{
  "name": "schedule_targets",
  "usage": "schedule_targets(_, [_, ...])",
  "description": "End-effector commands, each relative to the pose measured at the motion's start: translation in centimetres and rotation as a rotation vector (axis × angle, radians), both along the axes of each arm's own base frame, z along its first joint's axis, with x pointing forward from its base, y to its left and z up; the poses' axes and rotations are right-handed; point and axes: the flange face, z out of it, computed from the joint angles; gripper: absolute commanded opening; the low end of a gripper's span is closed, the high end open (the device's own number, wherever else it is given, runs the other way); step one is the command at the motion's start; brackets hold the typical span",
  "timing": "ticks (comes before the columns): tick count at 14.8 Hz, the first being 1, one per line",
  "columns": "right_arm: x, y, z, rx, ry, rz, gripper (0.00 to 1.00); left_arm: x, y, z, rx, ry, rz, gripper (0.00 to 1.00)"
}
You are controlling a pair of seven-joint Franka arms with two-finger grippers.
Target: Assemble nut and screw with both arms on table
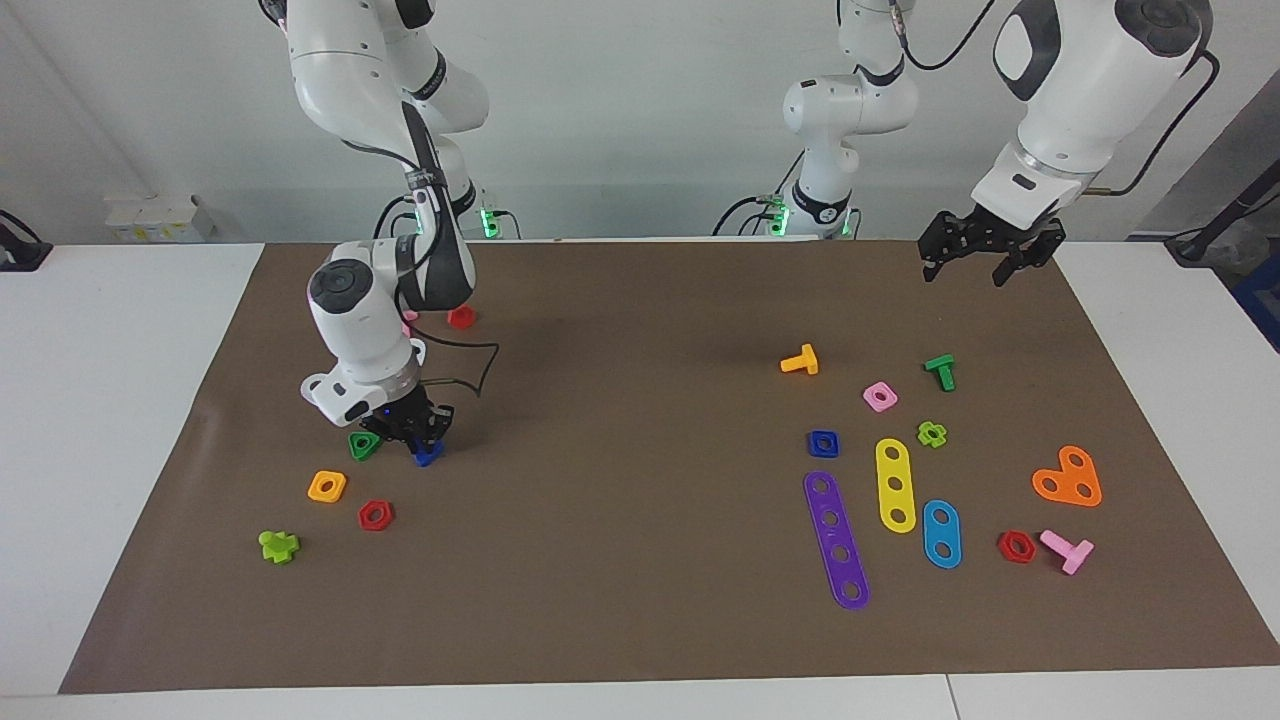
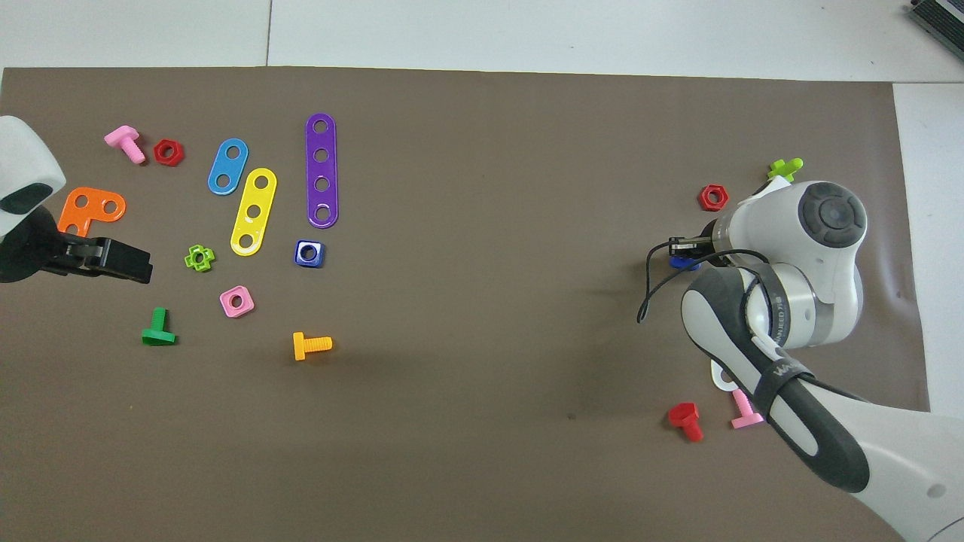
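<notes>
The dark blue screw (image 1: 428, 455) lies on the brown mat (image 1: 640, 620) toward the right arm's end of the table. My right gripper (image 1: 422, 440) is down at the mat and shut on the screw, which peeks out under the fingers in the overhead view (image 2: 684, 263). The dark blue square nut (image 1: 823, 443) lies flat on the mat toward the left arm's end, beside a purple strip; it also shows in the overhead view (image 2: 309, 253). My left gripper (image 1: 963, 277) is open and empty, and the left arm waits, raised over the mat's edge.
A green triangular nut (image 1: 364, 445), an orange square nut (image 1: 327, 486) and a red hex nut (image 1: 376, 515) lie close around the right gripper. Near the blue nut lie purple (image 1: 836, 540), yellow (image 1: 895, 485) and blue (image 1: 941, 534) strips, a pink nut (image 1: 880, 396) and an orange screw (image 1: 800, 361).
</notes>
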Motion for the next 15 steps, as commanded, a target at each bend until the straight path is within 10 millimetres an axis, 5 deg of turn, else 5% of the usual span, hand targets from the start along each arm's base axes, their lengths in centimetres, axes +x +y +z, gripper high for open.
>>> schedule_targets(1, [-0.2,1.2,2.2,0.028,-0.016,-0.022,0.0,-0.1,-0.4,-0.3,-0.012,-0.012,0.03,0.95])
schedule_targets(6, [0.3,10.5,5.8,0.071,-0.035,-0.149,0.0,2.4,-4.7,-4.6,-0.013,-0.011,0.077,0.91])
schedule_targets(11, [-1.6,22.0,7.2,0.121,-0.058,-0.193,0.0,4.3,-8.1,-14.2,-0.03,-0.07,0.138,0.83])
schedule_targets(15, [-3.2,28.3,8.0,0.151,-0.066,-0.22,0.0,5.7,-9.4,-19.5,-0.041,-0.089,0.172,0.82])
